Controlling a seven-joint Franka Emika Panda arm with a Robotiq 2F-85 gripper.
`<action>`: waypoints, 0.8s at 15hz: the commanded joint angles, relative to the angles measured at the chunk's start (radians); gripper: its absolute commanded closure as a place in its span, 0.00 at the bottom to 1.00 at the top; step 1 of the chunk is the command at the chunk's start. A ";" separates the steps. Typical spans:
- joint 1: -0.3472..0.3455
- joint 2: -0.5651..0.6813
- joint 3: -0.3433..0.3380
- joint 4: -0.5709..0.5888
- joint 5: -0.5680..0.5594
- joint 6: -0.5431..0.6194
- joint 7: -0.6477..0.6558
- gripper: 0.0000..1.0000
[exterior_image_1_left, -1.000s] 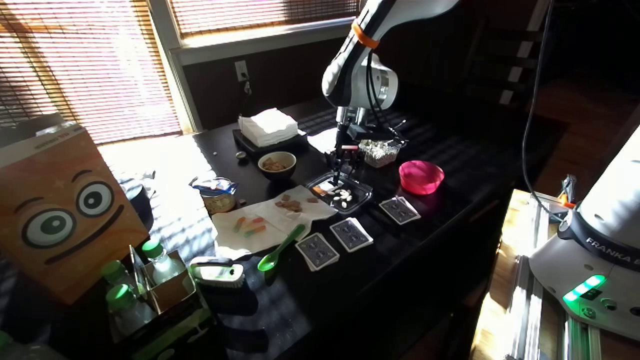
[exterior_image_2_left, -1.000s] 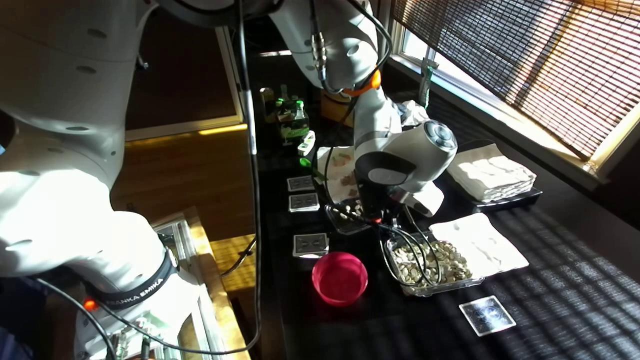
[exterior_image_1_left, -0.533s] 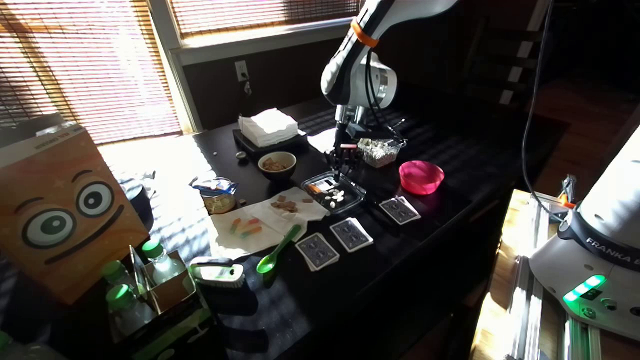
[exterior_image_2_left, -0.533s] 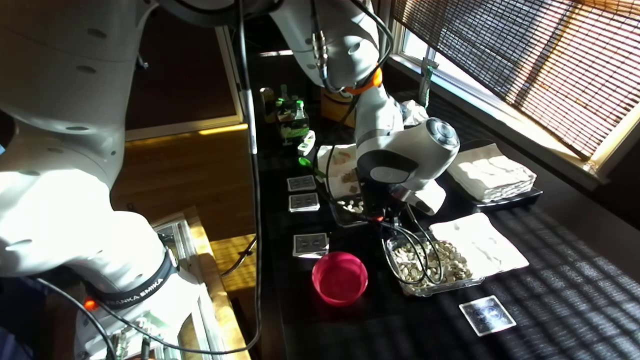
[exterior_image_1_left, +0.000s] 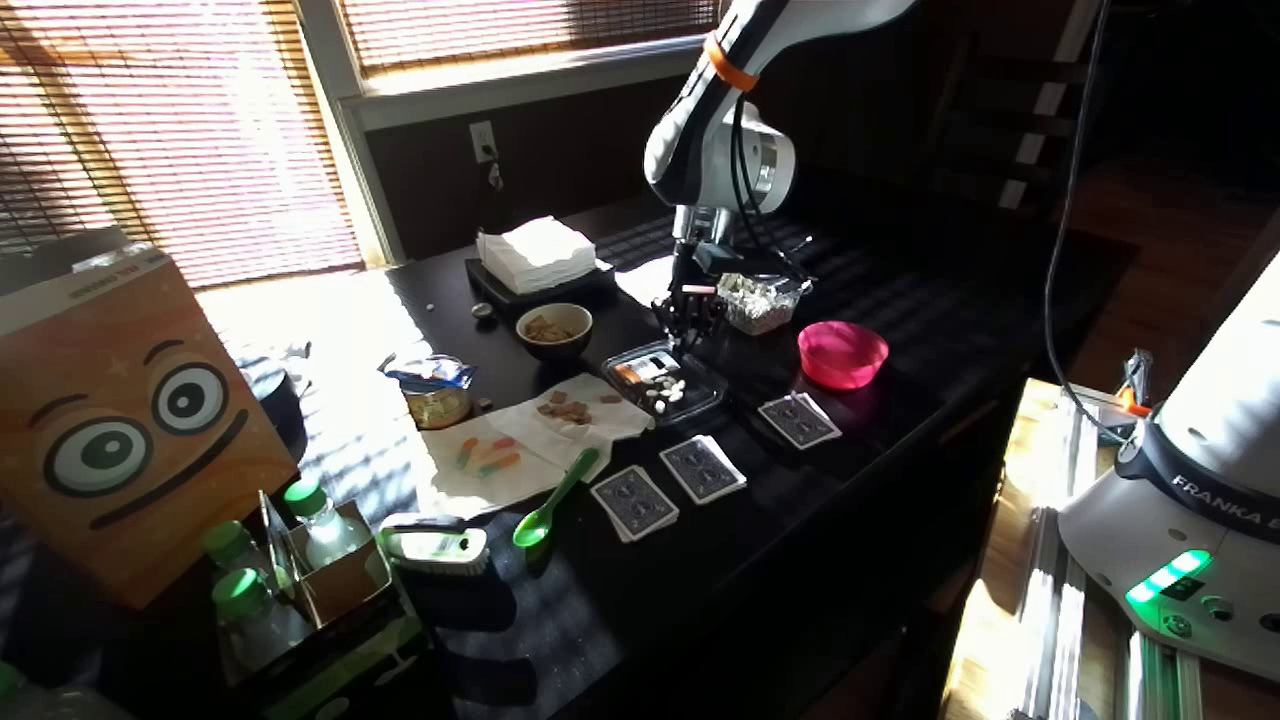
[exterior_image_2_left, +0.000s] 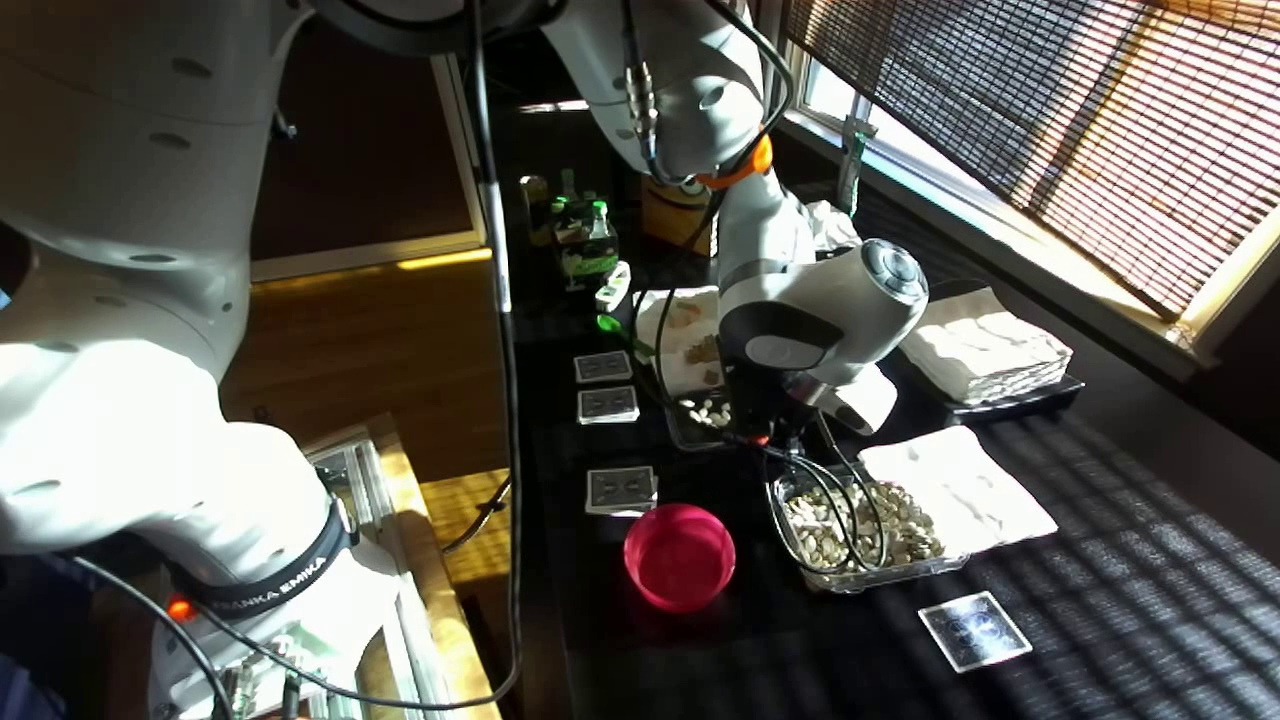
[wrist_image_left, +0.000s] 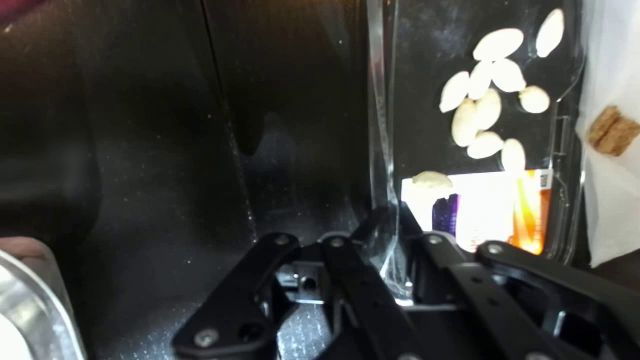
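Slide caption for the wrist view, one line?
Wrist view: gripper closed on one wall of a clear tray with pale seeds and a printed label.

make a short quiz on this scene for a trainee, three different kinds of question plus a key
1. What is the gripper closed on in the wrist view?
2. True or false: the pink bowl stands upside down.
3. Fill in: in an exterior view, a green ___ lies between the brush and the nearest stack of cards.

Key:
1. The wall of the clear tray.
2. False; the pink bowl stands upright.
3. spoon
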 joint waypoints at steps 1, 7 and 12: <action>-0.024 0.033 0.001 0.023 0.040 -0.022 -0.022 0.98; -0.094 0.032 0.031 0.029 0.165 -0.061 -0.110 0.98; -0.108 0.031 0.025 0.034 0.263 -0.092 -0.190 0.98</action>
